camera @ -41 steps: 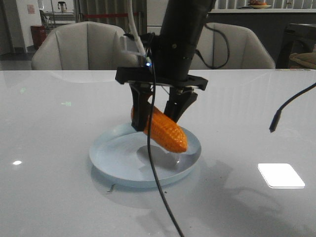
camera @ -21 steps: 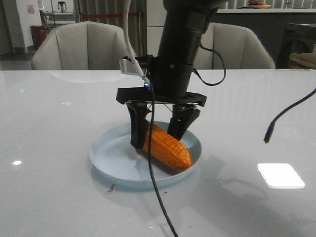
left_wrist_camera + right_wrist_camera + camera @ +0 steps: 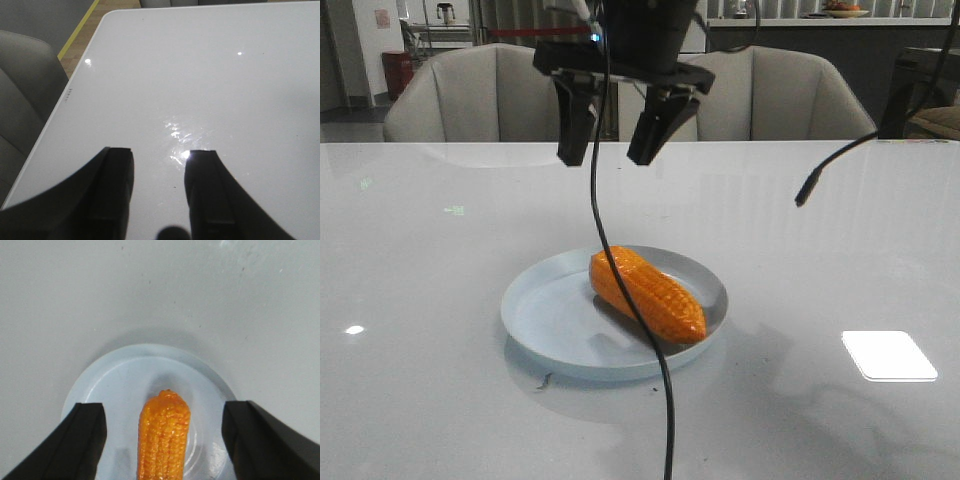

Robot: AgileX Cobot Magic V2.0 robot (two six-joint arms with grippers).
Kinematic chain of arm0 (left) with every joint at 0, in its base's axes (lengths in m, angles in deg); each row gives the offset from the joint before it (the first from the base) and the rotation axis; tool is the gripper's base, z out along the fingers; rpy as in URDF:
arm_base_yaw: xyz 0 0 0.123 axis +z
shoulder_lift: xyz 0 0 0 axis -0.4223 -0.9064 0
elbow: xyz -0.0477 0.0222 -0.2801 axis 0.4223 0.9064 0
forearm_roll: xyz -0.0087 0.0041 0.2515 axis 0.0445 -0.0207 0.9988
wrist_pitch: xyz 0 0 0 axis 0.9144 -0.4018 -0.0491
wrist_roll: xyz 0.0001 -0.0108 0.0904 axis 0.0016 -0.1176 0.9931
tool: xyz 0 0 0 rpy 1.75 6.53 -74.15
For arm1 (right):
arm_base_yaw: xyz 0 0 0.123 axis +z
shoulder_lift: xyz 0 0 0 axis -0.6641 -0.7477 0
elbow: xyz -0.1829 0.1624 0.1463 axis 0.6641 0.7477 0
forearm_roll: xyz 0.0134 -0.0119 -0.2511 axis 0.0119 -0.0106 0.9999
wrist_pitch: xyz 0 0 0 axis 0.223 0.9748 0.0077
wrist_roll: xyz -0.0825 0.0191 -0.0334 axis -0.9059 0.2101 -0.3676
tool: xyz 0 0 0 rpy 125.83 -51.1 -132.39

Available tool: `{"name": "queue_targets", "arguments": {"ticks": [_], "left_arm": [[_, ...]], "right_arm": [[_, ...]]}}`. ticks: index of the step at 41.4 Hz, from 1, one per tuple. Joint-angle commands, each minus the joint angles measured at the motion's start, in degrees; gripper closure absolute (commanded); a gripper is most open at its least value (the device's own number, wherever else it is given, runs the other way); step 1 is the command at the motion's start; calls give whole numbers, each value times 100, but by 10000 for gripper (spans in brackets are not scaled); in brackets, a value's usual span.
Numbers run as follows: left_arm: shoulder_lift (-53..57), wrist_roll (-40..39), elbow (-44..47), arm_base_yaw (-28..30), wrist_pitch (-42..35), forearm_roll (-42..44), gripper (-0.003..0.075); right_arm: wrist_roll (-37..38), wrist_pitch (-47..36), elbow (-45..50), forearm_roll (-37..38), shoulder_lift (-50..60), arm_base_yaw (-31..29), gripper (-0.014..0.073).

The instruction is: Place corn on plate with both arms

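The orange corn (image 3: 645,293) lies on its side in the pale-blue plate (image 3: 545,320) at the middle of the white table. My right gripper (image 3: 607,155) hangs well above the plate, open and empty, its jaws wide apart. In the right wrist view the corn (image 3: 164,440) lies on the plate (image 3: 115,375) below and between the spread fingers of the gripper (image 3: 162,412). My left gripper (image 3: 159,165) shows only in the left wrist view. It is open and empty over bare table and is out of the front view.
A black cable (image 3: 650,340) hangs down in front of the plate. Another cable end (image 3: 802,198) dangles at the right. Beige chairs (image 3: 490,90) stand behind the table. The left wrist view shows the table's edge (image 3: 70,95) and a chair (image 3: 25,100) beside it.
My right gripper opened, let go of the corn and rose well above the plate. The corn now rests in the plate. The right cable end swung up and left.
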Motion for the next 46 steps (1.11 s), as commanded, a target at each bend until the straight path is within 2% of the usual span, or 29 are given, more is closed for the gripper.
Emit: {"name": "queue_targets", "arguments": {"ticks": [1, 9, 19, 26, 33, 46], "left_arm": [[18, -21, -165, 15, -411, 56, 394], [18, -21, -165, 15, -411, 108, 394], [18, -21, -165, 15, -411, 152, 394], [18, -21, -165, 15, -411, 153, 394], [18, -21, -165, 15, -411, 153, 394], [18, -21, -165, 15, -411, 153, 394]], "right_arm": [[-60, 541, -384, -8, 640, -94, 9], [190, 555, -423, 226, 1352, -469, 13], [255, 574, -226, 319, 2519, -1511, 13], [250, 574, 338, 517, 3495, -2374, 13], [27, 246, 1486, 800, 4505, -3013, 13], [-30, -1516, 5193, 800, 6566, -3368, 13]]}}
